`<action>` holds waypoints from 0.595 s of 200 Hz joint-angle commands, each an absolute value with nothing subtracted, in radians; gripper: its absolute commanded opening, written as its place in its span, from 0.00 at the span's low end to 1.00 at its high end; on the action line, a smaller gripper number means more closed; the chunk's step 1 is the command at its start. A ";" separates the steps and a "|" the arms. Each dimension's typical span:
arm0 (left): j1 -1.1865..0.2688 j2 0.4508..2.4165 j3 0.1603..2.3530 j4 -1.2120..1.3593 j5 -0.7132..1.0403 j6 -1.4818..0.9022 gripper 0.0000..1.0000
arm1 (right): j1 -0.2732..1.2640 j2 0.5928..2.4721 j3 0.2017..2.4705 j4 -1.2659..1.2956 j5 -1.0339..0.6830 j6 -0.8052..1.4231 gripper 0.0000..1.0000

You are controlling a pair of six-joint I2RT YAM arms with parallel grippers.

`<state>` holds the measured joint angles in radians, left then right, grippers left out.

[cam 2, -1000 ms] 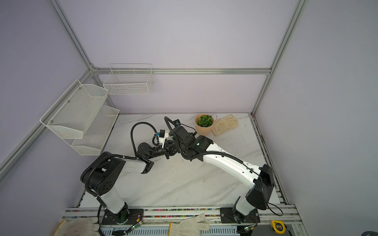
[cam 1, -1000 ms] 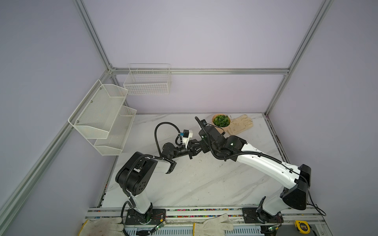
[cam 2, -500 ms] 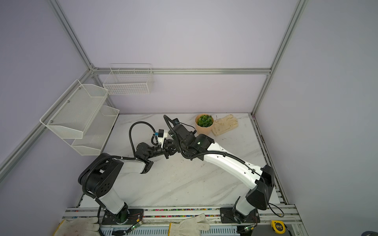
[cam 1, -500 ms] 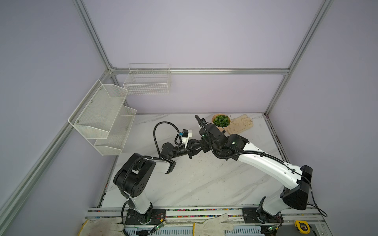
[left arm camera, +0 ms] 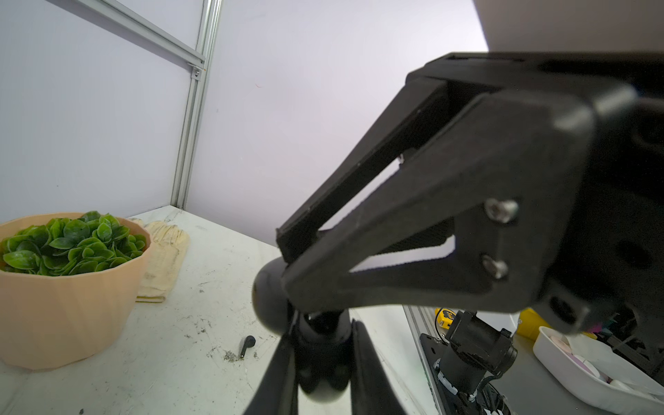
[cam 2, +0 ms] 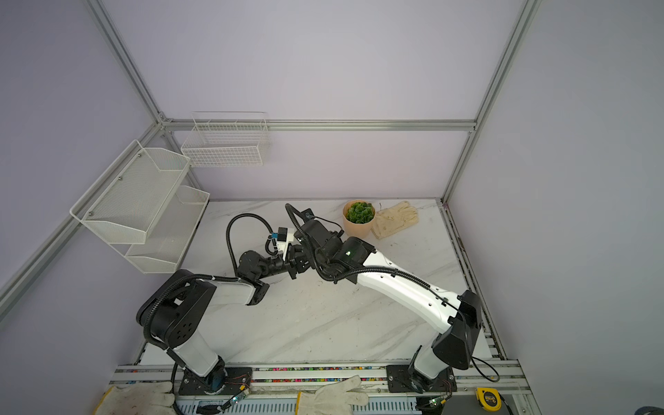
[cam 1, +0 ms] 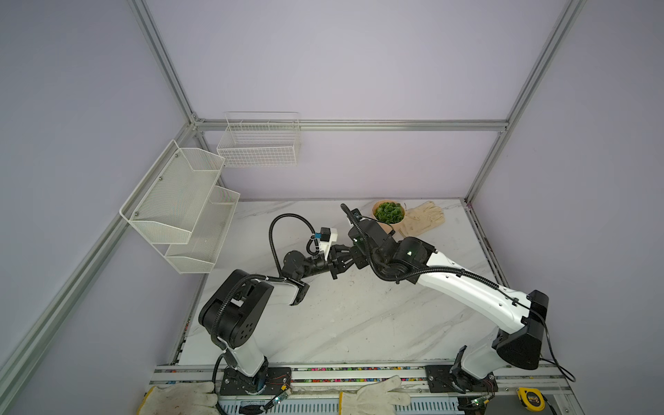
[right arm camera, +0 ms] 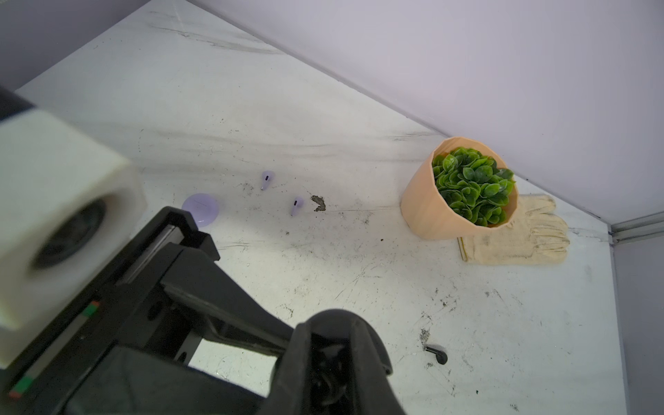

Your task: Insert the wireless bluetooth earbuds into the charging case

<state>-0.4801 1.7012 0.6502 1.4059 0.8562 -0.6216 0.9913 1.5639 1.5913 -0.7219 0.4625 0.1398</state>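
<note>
Near the plant pot [right arm camera: 427, 212], a black earbud [right arm camera: 436, 354] lies flat

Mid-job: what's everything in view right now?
Stemmed plastic earbuds: 2, pale lilac, marble table.
Stemmed earbud: 1, black, table near pot.
Round case: 1, lilac, table.
Round charging case: 1, black, between both tools.
Debris bit: 1, brown, beside a lilac earbud.
Faceted plant pot: 1, peach, table's back.
Fabric glove: 1, cream, beside pot.
Wire wall racks: 2, white, walls.
Work gloves: 2, white, front rail.
Tape measure: 1, yellow, front-right corner.
Left tool, right tool: 2, black, shut on black case.
</note>
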 commanded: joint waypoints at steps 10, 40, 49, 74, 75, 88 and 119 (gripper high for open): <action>-0.485 1.669 0.693 1.492 0.862 -0.584 0.00 | 0.997 1.545 1.601 -0.741 0.496 0.131 0.17; -0.485 1.668 0.693 1.493 0.864 -0.585 0.00 | 0.998 1.539 1.603 -0.742 0.506 0.129 0.18; -0.485 1.666 0.692 1.493 0.864 -0.586 0.00 | 0.997 1.539 1.602 -0.742 0.504 0.132 0.17; -0.485 1.663 0.687 1.494 0.862 -0.584 0.00 | 0.997 1.539 1.595 -0.738 0.498 0.136 0.17; -0.485 1.664 0.687 1.495 0.862 -0.583 0.00 | 0.997 1.539 1.595 -0.737 0.498 0.137 0.17; -0.485 1.663 0.687 1.494 0.863 -0.581 0.00 | 0.998 1.539 1.594 -0.737 0.484 0.143 0.17; -0.485 1.664 0.689 1.494 0.863 -0.579 0.00 | 1.000 1.532 1.597 -0.750 0.488 0.146 0.17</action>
